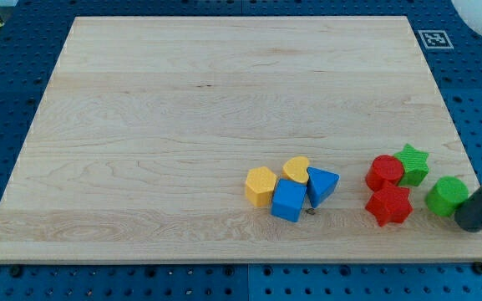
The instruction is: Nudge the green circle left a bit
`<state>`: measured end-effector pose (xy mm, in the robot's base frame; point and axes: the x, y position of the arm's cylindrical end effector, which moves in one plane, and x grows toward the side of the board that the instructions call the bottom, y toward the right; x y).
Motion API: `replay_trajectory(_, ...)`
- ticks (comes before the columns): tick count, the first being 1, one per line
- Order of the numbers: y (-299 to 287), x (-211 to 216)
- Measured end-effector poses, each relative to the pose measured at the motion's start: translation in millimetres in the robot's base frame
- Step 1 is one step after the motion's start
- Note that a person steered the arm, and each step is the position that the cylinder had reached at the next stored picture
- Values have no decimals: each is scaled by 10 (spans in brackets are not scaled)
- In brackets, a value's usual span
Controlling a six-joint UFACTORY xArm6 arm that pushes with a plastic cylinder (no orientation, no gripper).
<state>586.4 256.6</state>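
The green circle (448, 196) lies near the board's right edge, low in the view. My tip (471, 222) stands just to the circle's lower right, touching it or nearly so; the dark rod rises from there toward the view's right edge. To the circle's left sit a red star (389, 205), a red circle (385, 172) and a green star (413, 163), close together.
Further left is a tight cluster: a yellow hexagon (260, 186), a yellow heart (296, 169), a blue cube (289, 201) and a blue triangle (322, 184). The wooden board (224, 100) lies on a blue pegboard table. A black-and-white marker (434, 38) sits at the top right.
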Motion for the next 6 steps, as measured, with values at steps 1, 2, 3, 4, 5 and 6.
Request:
replay_trajectory(1,-65,-117)
replay_trajectory(2,153,-119)
replay_trajectory(3,355,-187)
replay_trajectory(4,289,-261)
replay_trajectory(5,61,-260)
replay_trajectory(6,-59,-260)
